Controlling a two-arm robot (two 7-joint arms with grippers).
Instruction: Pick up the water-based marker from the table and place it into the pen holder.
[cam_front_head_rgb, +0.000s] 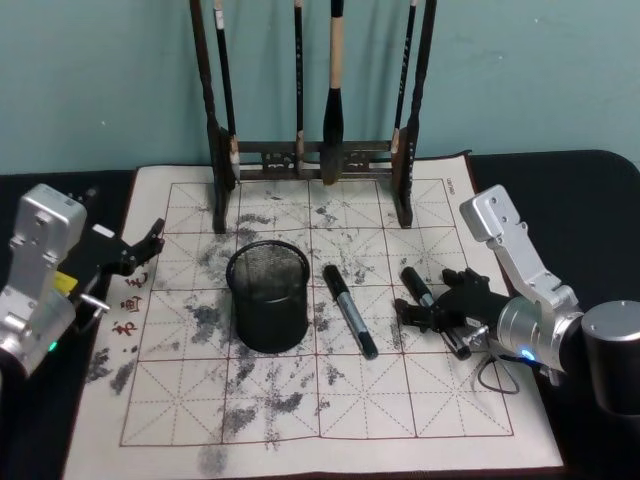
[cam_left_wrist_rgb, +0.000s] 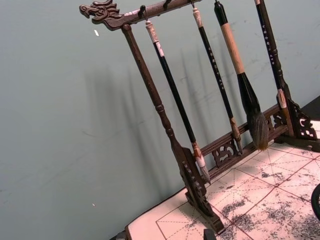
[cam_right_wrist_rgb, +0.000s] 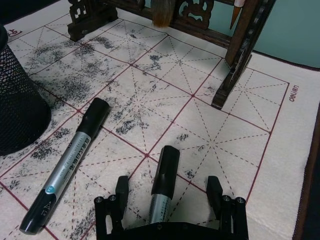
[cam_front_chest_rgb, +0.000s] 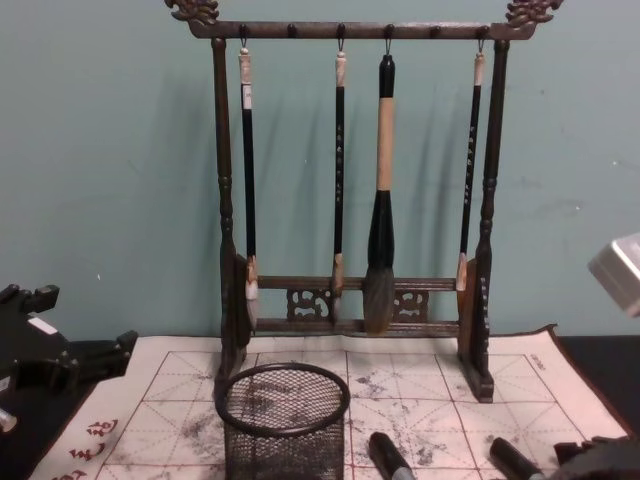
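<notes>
Two black-capped grey markers lie on the cream mat of the table (cam_front_head_rgb: 330, 420). My right gripper (cam_front_head_rgb: 432, 308) (cam_right_wrist_rgb: 167, 184) is low over the right-hand water-based marker (cam_front_head_rgb: 428, 292) (cam_right_wrist_rgb: 163, 181), open. Its fingers (cam_right_wrist_rgb: 121, 189) straddle the barrel without closing on it. The other marker (cam_front_head_rgb: 350, 310) (cam_right_wrist_rgb: 70, 165) lies just right of the pen holder (cam_front_head_rgb: 267, 296) (cam_right_wrist_rgb: 15, 110) (cam_front_chest_rgb: 285, 425), a black mesh cup standing upright in the middle of the mat. At the mat's left edge my left gripper (cam_front_head_rgb: 143, 250) (cam_front_chest_rgb: 60, 340) hangs open and holds nothing.
A tall dark wooden brush rack (cam_front_head_rgb: 310, 160) (cam_front_chest_rgb: 350, 200) (cam_left_wrist_rgb: 190, 165) with several hanging brushes stands across the back of the mat, close behind the pen holder. The mat's front strip (cam_front_head_rgb: 300, 400) carries only ink stains. A teal wall rises behind the rack.
</notes>
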